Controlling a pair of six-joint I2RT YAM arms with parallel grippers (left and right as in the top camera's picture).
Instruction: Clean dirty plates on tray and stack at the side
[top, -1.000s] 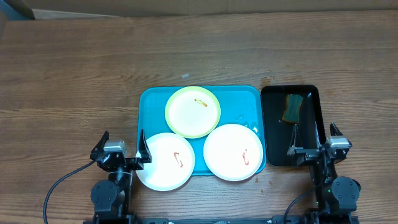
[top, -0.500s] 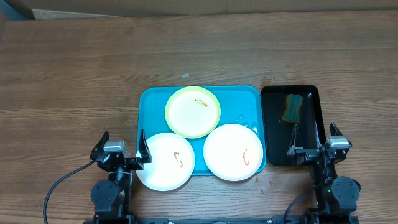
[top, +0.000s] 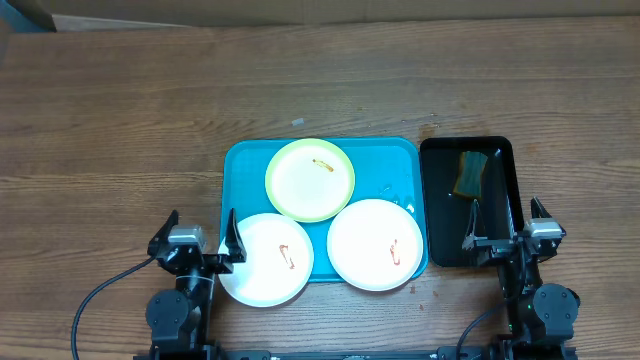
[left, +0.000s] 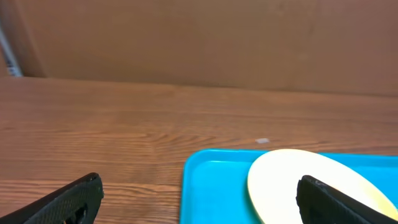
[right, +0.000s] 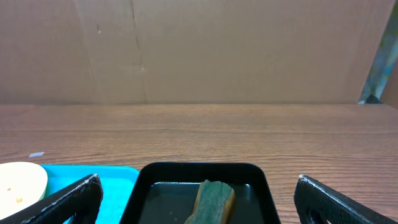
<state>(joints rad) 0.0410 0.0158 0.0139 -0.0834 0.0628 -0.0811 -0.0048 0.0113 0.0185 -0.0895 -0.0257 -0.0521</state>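
Both arms sit folded low at the near edge of the table (top: 120, 110), their grippers pointing toward its far side. The left gripper (top: 197, 238) stands with jaws spread wide and nothing between them. In the overhead view its inner finger lies at the left edge of the near-left white plate (top: 265, 262); whether they touch cannot be told. The right gripper (top: 505, 232) is likewise spread wide and empty, its inner finger over the near part of the black tray (top: 500, 148). A sponge (top: 471, 172) lies in the far half of that tray.

The blue tray (top: 240, 165) lies at the table's middle, just left of the black tray. The green-rimmed plate (top: 311, 179) rests at the blue tray's far middle and bears a small orange-yellow mark. The near-left white plate hangs over the blue tray's near-left corner onto the table and carries a red smear. The near-right white plate (top: 375, 244) sits at the near-right corner, reaches slightly past the near rim, and also has a red smear. The green-rimmed plate meets the far edges of both white plates.

Against the frame from a second ago, plates, trays, sponge and right arm sit in the same places. The left gripper looks a touch nearer the blue tray, though the shift is too slight to be sure.
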